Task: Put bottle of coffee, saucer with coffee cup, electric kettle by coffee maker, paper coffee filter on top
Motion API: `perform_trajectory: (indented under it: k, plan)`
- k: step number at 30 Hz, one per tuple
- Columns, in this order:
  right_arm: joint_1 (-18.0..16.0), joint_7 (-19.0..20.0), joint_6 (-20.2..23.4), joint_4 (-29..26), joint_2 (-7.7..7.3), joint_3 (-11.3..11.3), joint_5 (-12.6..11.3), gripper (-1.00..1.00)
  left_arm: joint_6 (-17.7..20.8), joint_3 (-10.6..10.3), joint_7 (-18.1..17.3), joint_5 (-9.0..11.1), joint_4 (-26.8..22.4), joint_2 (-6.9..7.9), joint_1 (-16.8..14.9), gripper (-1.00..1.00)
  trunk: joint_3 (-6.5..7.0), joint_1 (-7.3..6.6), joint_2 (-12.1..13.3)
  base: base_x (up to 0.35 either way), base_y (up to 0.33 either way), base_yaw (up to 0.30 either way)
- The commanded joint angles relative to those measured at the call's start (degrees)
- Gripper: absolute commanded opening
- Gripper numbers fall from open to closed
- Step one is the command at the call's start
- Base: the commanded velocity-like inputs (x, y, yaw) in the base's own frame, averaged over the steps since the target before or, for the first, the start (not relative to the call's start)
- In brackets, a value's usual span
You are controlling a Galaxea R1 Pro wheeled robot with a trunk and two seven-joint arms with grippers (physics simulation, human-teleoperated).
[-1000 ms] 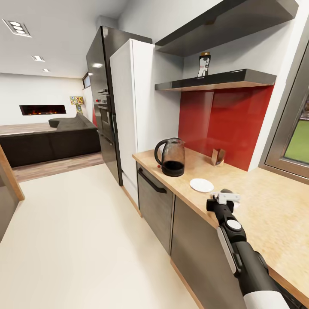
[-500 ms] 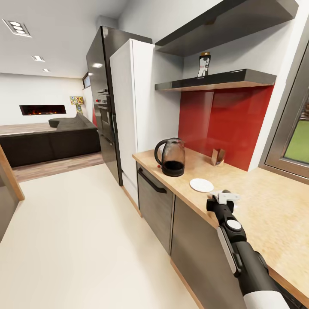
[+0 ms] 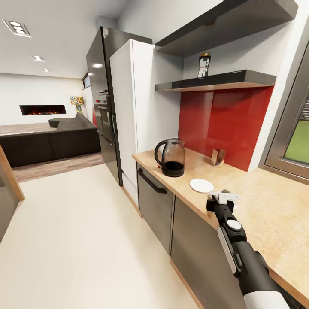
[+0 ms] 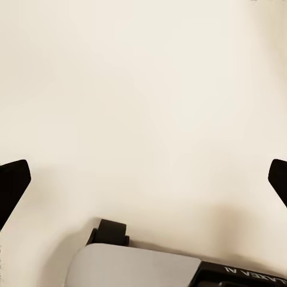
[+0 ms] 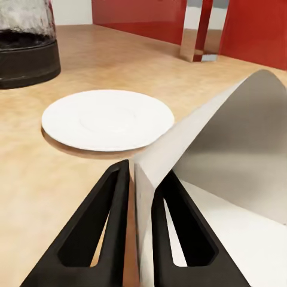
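Note:
My right gripper (image 3: pixel 227 197) (image 5: pixel 139 221) is shut on the white paper coffee filter (image 5: pixel 233 161) and holds it low over the light-wood countertop (image 3: pixel 266 201), just short of the saucer (image 3: pixel 201 185) (image 5: pixel 107 118). The saucer lies flat and bare. Beyond it, near the counter's end, stands the electric kettle (image 3: pixel 171 157) (image 5: pixel 27 42). High on the kitchen shelf (image 3: pixel 223 79) is the bottle of coffee (image 3: pixel 204 64). My left gripper (image 4: pixel 143 179) is open, with pale floor under it. The coffee maker and the coffee cup are out of view.
A small mirror-like object (image 3: pixel 218 156) stands upright by the red backsplash (image 3: pixel 227 124). White tall cabinet (image 3: pixel 137 111) and black oven column (image 3: pixel 101 103) close the counter's far end. A window (image 3: pixel 296 137) is at right. Pale floor (image 3: pixel 86 240) runs alongside the grey cabinet fronts (image 3: pixel 156 206).

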Motion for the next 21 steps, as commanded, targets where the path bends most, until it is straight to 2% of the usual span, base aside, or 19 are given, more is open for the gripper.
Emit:
perform_trajectory:
  k: [1, 9, 16, 21]
  plan:
    - [0.0, -0.2, 0.4, -0.1, -0.01, 0.0, 0.1, -1.0, 0.0, 0.1, 0.0, 0.4, -0.1, -0.04, 0.0, 1.0, 0.13, -0.23, 0.4, 0.0, 0.0, 0.0]
    - [0.0, -0.2, 0.4, -0.1, -0.02, 0.0, 0.1, -1.0, 0.0, 0.1, 0.0, 0.4, -0.1, -0.04, 0.0, 1.0, 1.57, -1.98, 3.6, 0.0, 0.0, 0.0]
    - [0.0, -0.2, 0.4, -0.1, -0.05, 0.0, 0.2, -1.0, 0.0, 0.1, 0.0, 0.4, -0.1, -0.04, 0.0, 1.0, 1.57, -1.98, 3.6, 0.0, 0.0, 0.0]
    - [0.0, -0.3, 0.4, -0.1, -0.06, 0.0, 0.2, -1.0, 0.0, 0.1, 0.0, 0.4, -0.1, -0.04, 0.0, 1.0, 2.47, -3.08, 5.6, 0.0, 0.0, 0.0]
